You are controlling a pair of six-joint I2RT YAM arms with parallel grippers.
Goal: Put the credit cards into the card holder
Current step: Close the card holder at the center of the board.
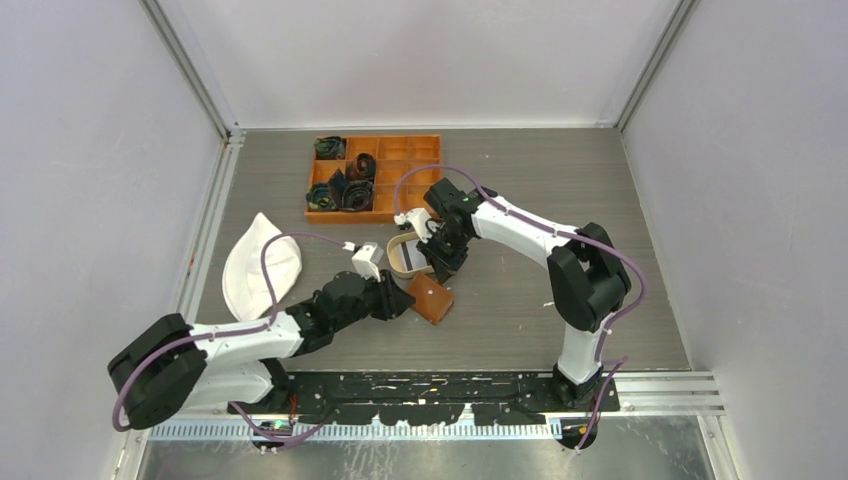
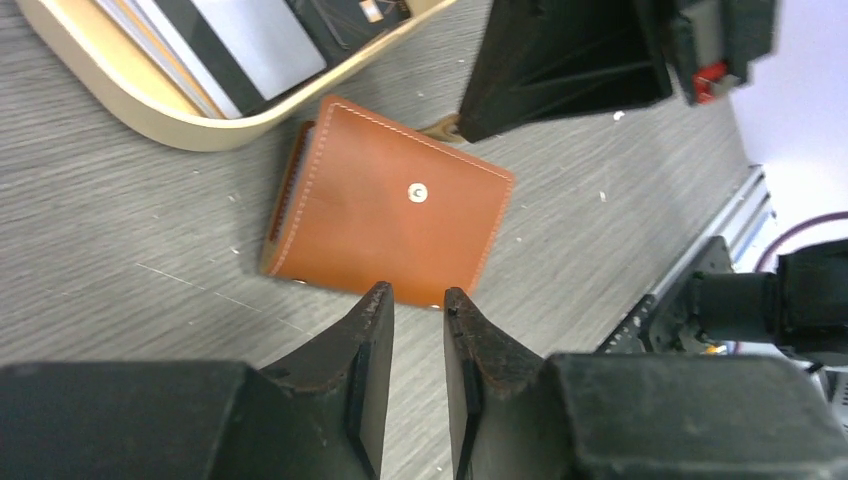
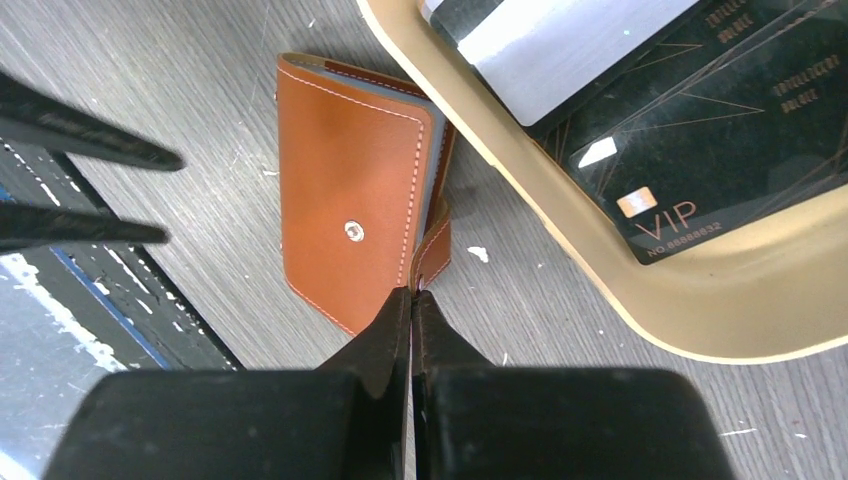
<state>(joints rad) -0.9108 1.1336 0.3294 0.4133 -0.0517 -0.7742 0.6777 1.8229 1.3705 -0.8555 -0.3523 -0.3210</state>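
The card holder (image 1: 430, 298) is a brown leather wallet lying closed on the table, snap stud up; it also shows in the left wrist view (image 2: 390, 205) and the right wrist view (image 3: 345, 200). My right gripper (image 3: 411, 292) is shut on its snap tab at the wallet's edge, and shows from above (image 1: 443, 268). My left gripper (image 2: 418, 295) is slightly open and empty, its tips just at the wallet's near edge (image 1: 408, 297). The credit cards lie in the beige tray: a grey-white card (image 3: 560, 50), a black VIP card (image 3: 720, 130), and striped cards (image 2: 250, 40).
The oval beige tray (image 1: 392, 262) sits just behind the wallet, its rim close to it (image 3: 560, 230) (image 2: 200, 135). An orange compartmented box (image 1: 400, 180) with dark items stands farther back. A white curved object (image 1: 262, 265) lies at the left.
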